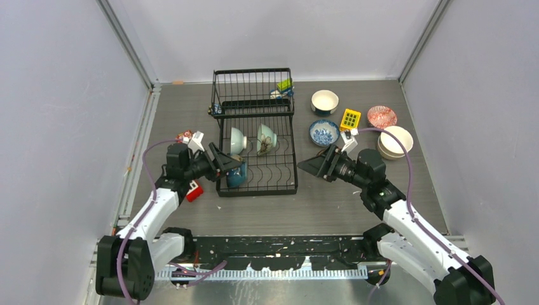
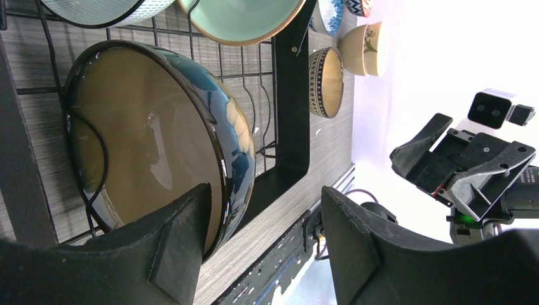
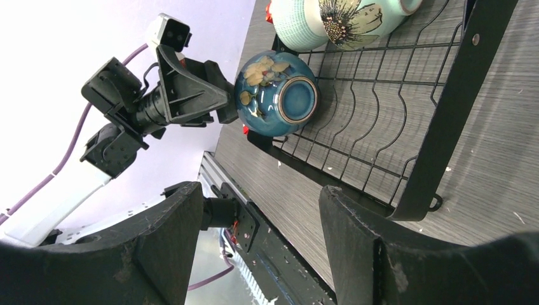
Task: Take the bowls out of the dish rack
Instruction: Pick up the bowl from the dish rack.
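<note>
One dish rack (image 1: 267,190) holds three bowls: a pale green bowl (image 1: 238,140), a floral bowl (image 1: 267,137) and a dark blue bowl (image 1: 236,176). Right of the rack, four more sit on the table: a white bowl (image 1: 325,100), a blue-and-white bowl (image 1: 324,133), a red-patterned bowl (image 1: 382,117) and a cream bowl (image 1: 395,140), perhaps two stacked. One yellow block (image 1: 350,119) lies right of the rack, one red block (image 1: 194,191) left.

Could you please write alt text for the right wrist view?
The left gripper is at the rim of a blue bowl standing on edge in the dish rack. Two pale bowls stand behind it; the open right gripper frames the foreground.
</note>
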You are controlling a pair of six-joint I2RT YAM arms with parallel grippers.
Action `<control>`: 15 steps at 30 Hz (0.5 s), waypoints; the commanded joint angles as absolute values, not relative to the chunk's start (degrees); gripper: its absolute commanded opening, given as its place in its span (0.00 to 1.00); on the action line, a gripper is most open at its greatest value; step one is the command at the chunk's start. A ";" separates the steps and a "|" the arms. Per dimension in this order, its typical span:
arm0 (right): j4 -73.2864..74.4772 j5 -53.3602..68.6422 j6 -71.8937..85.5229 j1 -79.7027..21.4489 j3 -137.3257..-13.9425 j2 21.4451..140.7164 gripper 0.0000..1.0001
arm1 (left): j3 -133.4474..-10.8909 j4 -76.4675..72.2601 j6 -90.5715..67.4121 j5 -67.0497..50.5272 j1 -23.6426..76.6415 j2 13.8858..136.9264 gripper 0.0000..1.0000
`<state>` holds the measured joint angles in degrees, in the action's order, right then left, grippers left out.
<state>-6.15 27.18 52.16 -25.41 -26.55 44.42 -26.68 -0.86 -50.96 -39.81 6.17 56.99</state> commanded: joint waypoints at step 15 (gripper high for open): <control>-11.49 27.86 52.95 -26.24 -26.11 46.15 0.71 | -24.96 -11.14 -54.80 -44.85 5.86 59.58 0.41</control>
